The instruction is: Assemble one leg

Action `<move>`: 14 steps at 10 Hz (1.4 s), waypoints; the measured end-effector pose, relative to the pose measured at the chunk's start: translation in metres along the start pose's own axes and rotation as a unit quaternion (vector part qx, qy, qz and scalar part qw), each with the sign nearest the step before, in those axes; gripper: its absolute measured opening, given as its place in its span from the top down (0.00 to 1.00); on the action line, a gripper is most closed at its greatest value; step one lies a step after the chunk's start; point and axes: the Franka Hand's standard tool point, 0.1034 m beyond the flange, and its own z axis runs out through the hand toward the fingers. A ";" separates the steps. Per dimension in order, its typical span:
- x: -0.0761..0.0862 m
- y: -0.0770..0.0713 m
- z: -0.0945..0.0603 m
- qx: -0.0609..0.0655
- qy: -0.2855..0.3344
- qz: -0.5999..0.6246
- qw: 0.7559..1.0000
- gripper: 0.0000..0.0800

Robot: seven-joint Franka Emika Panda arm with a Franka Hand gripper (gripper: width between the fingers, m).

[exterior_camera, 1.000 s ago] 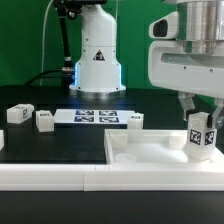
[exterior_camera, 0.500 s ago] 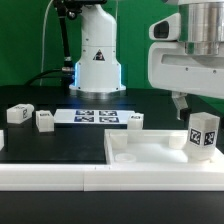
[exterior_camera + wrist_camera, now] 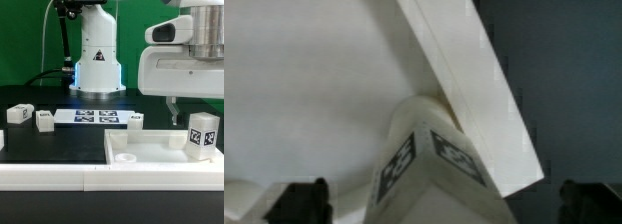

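Large white tray [image 3: 150,152] below the gripper [image 3: 441,204], gripper wide open with nothing held, marker board [image 3: 97,117] well apart from it, tagged white leg [image 3: 203,134] standing on the tray between the spread fingers [image 3: 303,200], touching neither finger.

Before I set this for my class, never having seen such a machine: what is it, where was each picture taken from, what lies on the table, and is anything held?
It is a robot arm with a two-finger gripper. One picture comes from a camera off the arm, the other from a camera on the wrist, looking down between the fingers. On the black table lie a large white tray-like part, a marker board and three small tagged posts. A fourth post, the leg, stands on the tray-like part. The gripper hangs open above it, holding nothing.
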 end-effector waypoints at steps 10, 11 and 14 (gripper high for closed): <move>0.013 0.009 -0.004 -0.021 0.025 -0.295 0.955 0.31; 0.013 0.009 -0.004 -0.021 0.025 -0.295 0.955 0.54; 0.013 0.009 -0.004 -0.021 0.025 -0.284 0.958 0.63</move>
